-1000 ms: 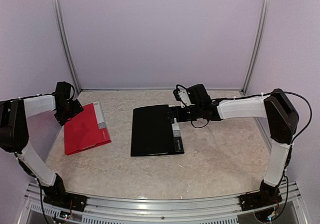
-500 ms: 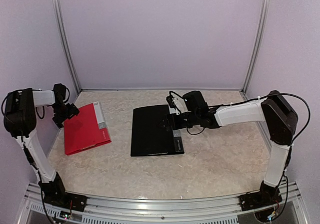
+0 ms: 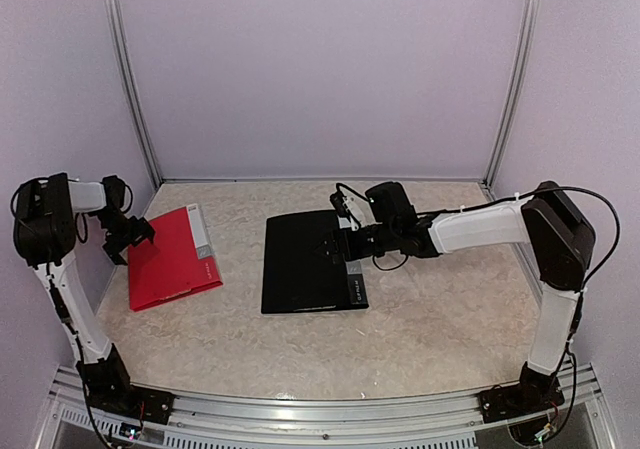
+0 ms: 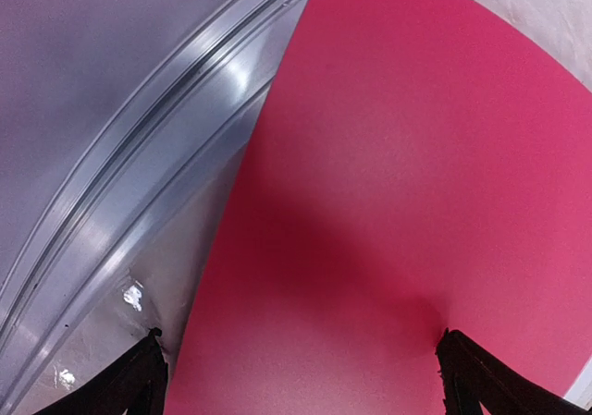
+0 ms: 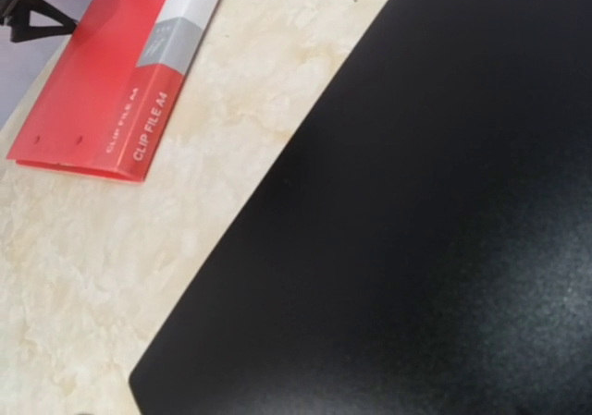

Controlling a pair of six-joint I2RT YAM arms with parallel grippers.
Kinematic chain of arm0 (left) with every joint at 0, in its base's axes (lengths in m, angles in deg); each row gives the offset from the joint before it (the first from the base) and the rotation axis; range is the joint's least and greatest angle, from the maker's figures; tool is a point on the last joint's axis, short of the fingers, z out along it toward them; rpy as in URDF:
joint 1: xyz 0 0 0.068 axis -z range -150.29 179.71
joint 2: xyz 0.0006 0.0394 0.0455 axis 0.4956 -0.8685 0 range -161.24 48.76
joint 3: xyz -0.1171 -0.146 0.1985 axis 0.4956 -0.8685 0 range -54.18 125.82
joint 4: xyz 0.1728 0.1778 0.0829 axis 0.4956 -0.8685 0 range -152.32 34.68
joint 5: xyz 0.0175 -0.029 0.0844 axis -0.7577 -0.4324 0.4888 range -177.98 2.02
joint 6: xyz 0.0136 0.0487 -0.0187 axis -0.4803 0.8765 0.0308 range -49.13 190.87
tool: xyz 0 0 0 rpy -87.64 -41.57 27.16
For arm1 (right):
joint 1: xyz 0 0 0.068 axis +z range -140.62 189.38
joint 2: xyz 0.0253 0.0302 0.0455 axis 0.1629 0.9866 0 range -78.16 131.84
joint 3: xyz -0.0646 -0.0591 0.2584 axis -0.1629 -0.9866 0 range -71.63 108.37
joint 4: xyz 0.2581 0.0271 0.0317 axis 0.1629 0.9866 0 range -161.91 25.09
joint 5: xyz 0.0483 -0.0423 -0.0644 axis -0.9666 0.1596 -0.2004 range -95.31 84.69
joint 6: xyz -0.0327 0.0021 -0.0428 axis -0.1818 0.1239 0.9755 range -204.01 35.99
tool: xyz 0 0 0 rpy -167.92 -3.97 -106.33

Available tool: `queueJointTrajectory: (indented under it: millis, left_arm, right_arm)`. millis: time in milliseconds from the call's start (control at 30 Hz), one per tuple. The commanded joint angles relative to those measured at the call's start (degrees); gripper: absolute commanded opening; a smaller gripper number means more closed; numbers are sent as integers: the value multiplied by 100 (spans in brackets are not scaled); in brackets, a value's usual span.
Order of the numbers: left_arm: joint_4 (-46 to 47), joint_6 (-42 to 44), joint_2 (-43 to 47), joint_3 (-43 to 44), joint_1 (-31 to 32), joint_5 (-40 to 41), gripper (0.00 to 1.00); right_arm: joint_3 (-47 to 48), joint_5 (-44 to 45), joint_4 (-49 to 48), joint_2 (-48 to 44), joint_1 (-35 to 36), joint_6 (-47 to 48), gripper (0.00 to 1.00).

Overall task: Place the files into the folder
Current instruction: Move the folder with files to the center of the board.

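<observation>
A red clip-file folder (image 3: 172, 259) lies shut at the left of the table, and a black folder (image 3: 305, 261) lies shut in the middle. No white paper sheets show in any view. My left gripper (image 3: 128, 237) is at the red folder's far left corner. In the left wrist view it (image 4: 305, 392) is open, with its fingertips (image 4: 148, 378) wide apart over the red cover (image 4: 398, 156). My right gripper (image 3: 342, 241) hovers low over the black folder's right part. Its wrist view shows the black cover (image 5: 416, 202), the tabletop and the red folder (image 5: 102, 91), with my left gripper's black fingers over it.
A metal frame rail (image 4: 139, 156) and the left wall run close beside the red folder. Upright posts (image 3: 130, 79) stand at the back corners. The marble tabletop (image 3: 440, 309) stretches right of the black folder, whose grey spine label (image 3: 354, 281) faces right.
My left gripper has swung left and down to the red folder's far left corner. My right gripper has moved a little left over the black folder.
</observation>
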Motion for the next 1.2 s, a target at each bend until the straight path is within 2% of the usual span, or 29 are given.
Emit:
queueJointTrajectory:
  millis: [0, 233, 533, 633, 967, 1167]
  left_arm:
    - [-225, 225, -409, 274, -245, -449, 99]
    - [-345, 802, -930, 703, -126, -711, 97]
    - [-357, 1824, -1156, 905, 466, -82, 92]
    - [-375, 2168, -1219, 1003, 744, 488, 92]
    - [-834, 2389, -1293, 1274, 1074, 1021, 89]
    - [-1319, 2369, -1297, 1594, 1231, 1039, 86]
  right_arm:
    - [100, -116, 33, 129, 9, 91, 92]
    - [153, -115, 92, 177, 2, 95, 92]
    - [283, -42, 318, 254, -4, 139, 92]
    - [321, -65, 352, 263, -3, 119, 92]
    - [315, 111, 507, 217, 4, 118, 92]
    - [351, 163, 562, 217, 3, 93, 92]
